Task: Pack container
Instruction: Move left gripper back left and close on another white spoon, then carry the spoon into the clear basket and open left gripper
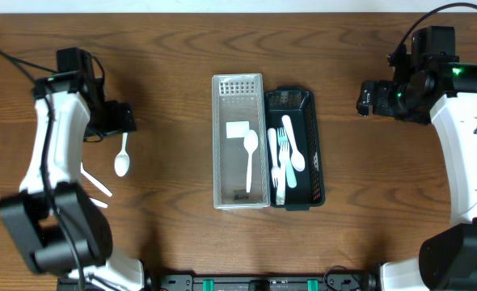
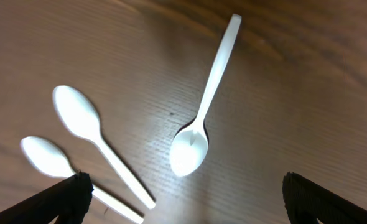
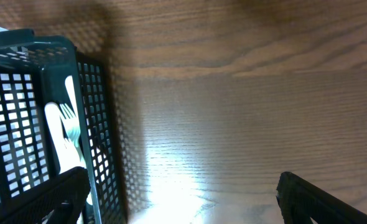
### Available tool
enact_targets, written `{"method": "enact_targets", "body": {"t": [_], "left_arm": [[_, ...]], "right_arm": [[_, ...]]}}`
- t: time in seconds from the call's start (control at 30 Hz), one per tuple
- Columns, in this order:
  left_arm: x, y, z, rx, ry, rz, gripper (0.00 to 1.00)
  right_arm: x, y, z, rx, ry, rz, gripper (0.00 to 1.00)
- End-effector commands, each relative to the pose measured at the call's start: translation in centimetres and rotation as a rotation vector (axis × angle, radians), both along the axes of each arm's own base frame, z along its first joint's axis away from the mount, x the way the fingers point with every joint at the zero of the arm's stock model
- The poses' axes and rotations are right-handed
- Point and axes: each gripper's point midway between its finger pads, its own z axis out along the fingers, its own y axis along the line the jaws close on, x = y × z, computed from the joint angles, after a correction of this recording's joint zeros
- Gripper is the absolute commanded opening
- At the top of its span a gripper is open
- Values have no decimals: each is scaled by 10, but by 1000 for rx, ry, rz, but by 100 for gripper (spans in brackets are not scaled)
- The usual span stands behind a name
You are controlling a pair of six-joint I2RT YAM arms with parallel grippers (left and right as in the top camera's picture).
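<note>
Overhead: the clear container point(image 1: 226, 174) sits at frame centre, long axis vertical. The black basket point(image 1: 318, 162) stands against its right side. Inside the clear container we note one white spoon point(image 1: 249, 158) and a white card point(image 1: 238, 129). The black basket holds a second white spoon point(image 1: 293, 145), a pale blue fork point(image 1: 284, 158) and more white cutlery we cannot separate.

The left gripper point(image 1: 124, 120) hangs at centre left of the overhead frame, just above the handle end of a loose spoon point(image 1: 123, 162). This spoon lies on the table point(image 1: 174, 65) with its bowl toward the bottom of the frame. Left wrist view: jaws spread wide, nothing between them, loose spoon untouched. Two further spoons point(image 2: 78, 115) lie at the left of that view, side by side.

The right gripper point(image 1: 366, 99) is at upper right, apart from the black basket. Right wrist view: jaws released, only bare table between them, basket corner at the left edge.
</note>
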Motion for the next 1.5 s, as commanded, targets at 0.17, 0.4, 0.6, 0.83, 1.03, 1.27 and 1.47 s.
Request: {"method": "enact_targets", "body": {"t": [0.17, 0.4, 0.6, 0.83, 1.03, 1.27, 1.47], "left_arm": [[6, -1, -61, -30, 121, -141, 99], [11, -5, -90, -61, 153, -199, 99], [5, -6, -110, -77, 205, -201, 99], [3, -7, -118, -87, 221, -201, 98], [5, -15, -118, -133, 204, -203, 99], [1, -16, -118, -138, 223, -203, 78], [-4, -17, -117, -143, 239, -202, 52]], "right_arm": [[-1, -6, -4, -8, 13, -4, 99], [-2, -8, -5, -22, 16, -9, 99], [-3, -8, -5, -22, 20, -9, 99], [-3, -8, -5, -21, 20, -10, 99], [-3, -8, -5, -21, 20, -10, 99], [-4, -8, -6, -23, 28, -10, 99], [-4, -8, -6, -23, 27, -10, 99]]}}
